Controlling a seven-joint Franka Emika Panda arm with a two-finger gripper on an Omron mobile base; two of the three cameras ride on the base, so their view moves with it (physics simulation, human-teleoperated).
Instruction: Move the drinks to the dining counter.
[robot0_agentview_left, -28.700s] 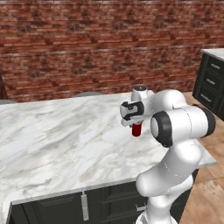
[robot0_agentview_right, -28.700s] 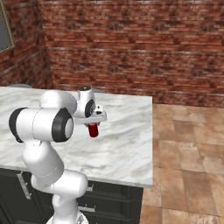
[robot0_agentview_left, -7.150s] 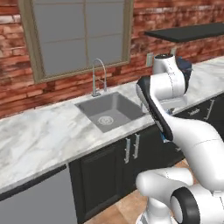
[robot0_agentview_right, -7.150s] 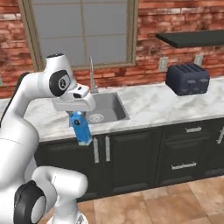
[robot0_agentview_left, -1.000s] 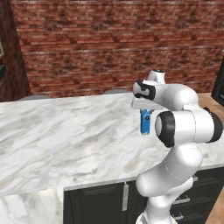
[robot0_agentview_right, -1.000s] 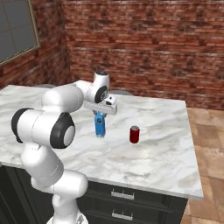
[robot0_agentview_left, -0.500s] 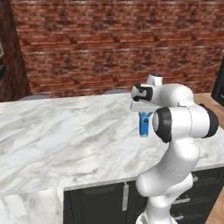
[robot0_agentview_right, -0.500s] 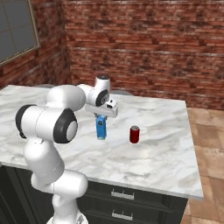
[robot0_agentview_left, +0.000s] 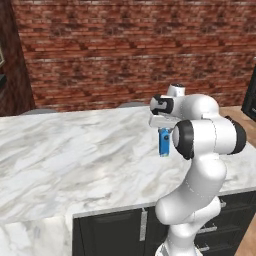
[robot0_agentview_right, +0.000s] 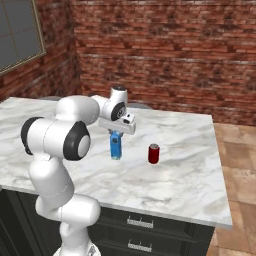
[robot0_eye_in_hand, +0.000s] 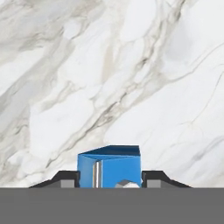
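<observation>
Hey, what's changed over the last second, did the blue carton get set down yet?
The blue carton has come down a little and its base now looks to be at the dining counter, left of the red can in the right base view. The fingers remain clamped on its sides, not released. The can and the base stayed put.
</observation>
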